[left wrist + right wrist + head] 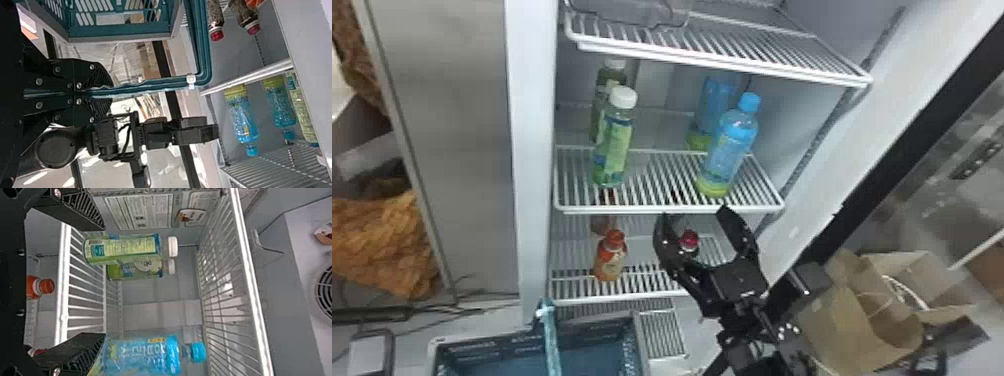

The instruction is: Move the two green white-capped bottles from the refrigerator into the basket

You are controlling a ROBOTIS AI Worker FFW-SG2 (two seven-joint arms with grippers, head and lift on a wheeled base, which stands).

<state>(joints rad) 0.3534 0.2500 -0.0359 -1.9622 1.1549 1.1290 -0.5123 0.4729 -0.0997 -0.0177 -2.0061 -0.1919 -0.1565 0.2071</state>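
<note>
Left claw pinching, it seems, the basket handle, the spread right claw should straddle the nearer green bottle squarely.

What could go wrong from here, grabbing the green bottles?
- Right gripper, open, sits nearer the front blue bottle than the green pair; swinging left could clip it.
- Front green bottle stands close before the rear one; a deep approach might topple both.
- Left gripper holds the basket by its thin handle; an off-centre drop might tilt it.
</note>
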